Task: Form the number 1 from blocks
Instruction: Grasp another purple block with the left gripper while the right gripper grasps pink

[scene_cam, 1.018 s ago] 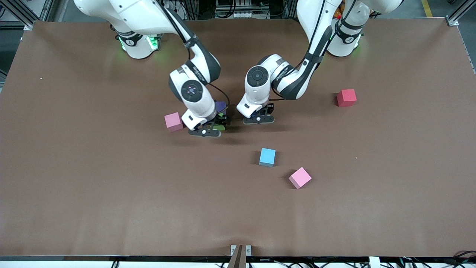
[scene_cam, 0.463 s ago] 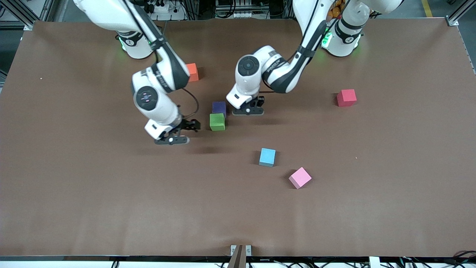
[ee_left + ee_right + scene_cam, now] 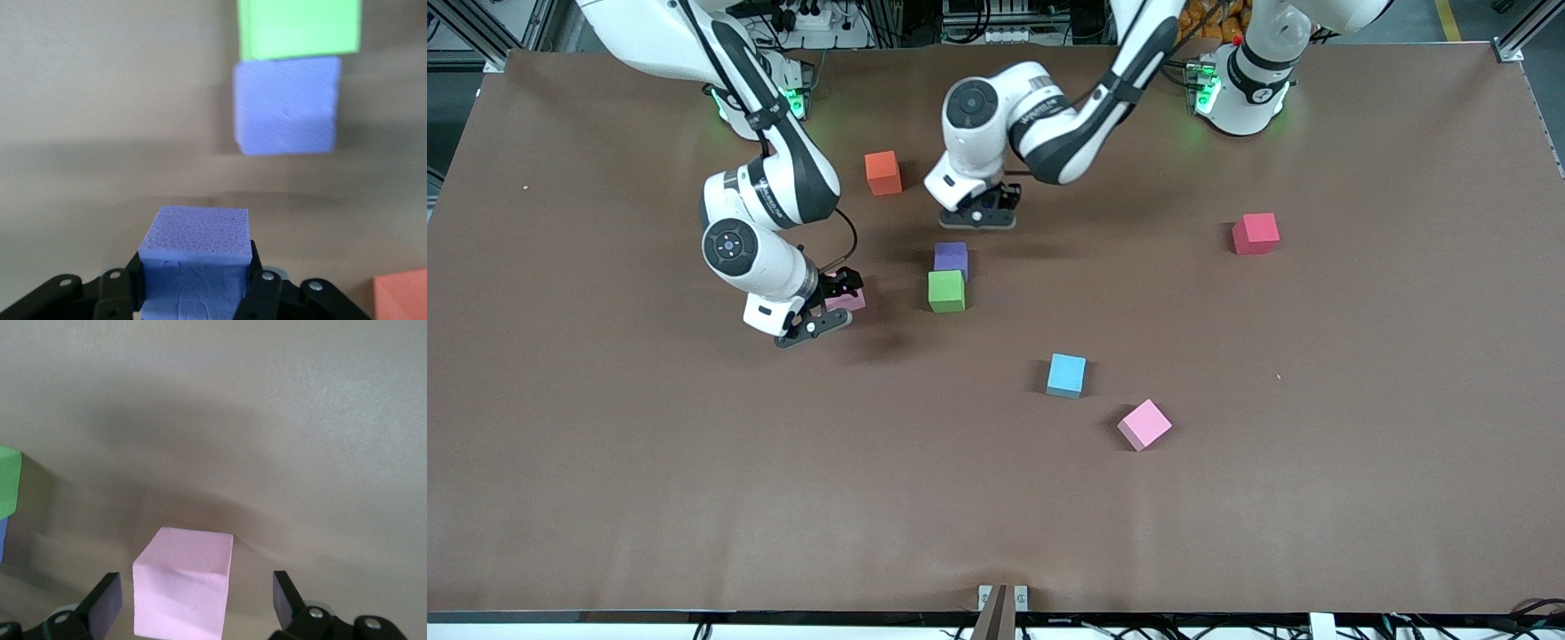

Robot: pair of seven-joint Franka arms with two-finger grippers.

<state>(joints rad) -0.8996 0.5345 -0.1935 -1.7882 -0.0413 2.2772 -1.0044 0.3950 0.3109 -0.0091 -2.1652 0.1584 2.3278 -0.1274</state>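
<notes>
Left end effector [image 3: 195,293] clamped on a purple block [image 3: 195,257] up over the tabletop [image 3: 1316,400] near the second purple block [image 3: 951,258] that touches the green block [image 3: 946,291], right end effector [image 3: 193,600] spread wide above a pink block [image 3: 183,590], other pink block [image 3: 1144,424] nearer the camera.

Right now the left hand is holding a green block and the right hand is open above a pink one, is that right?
Not quite. The left hand holds a purple block, not a green one; the left wrist view shows it clamped between the fingers. The green block sits on the table. The right hand is indeed open above a pink block.
</notes>
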